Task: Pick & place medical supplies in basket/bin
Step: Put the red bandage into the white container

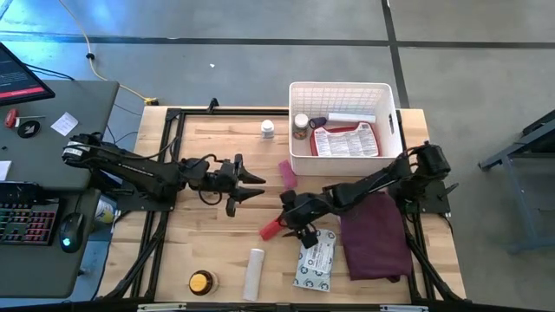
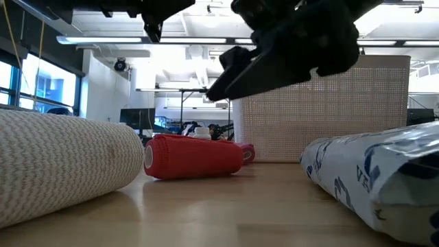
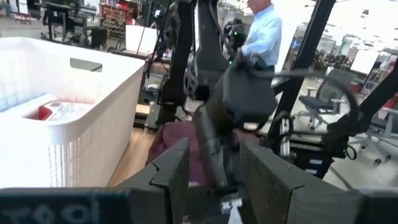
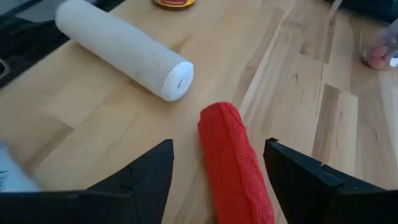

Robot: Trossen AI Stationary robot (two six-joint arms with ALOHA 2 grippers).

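Above the red roll, right gripper jaws apart, apparently not touching

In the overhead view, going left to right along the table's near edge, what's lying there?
Orange-lidded tin → white roll → grey-white packet → maroon cloth.

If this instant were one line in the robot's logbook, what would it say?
right gripper: open, astride red roll on table | left gripper: idle mid-table | basket: partly filled
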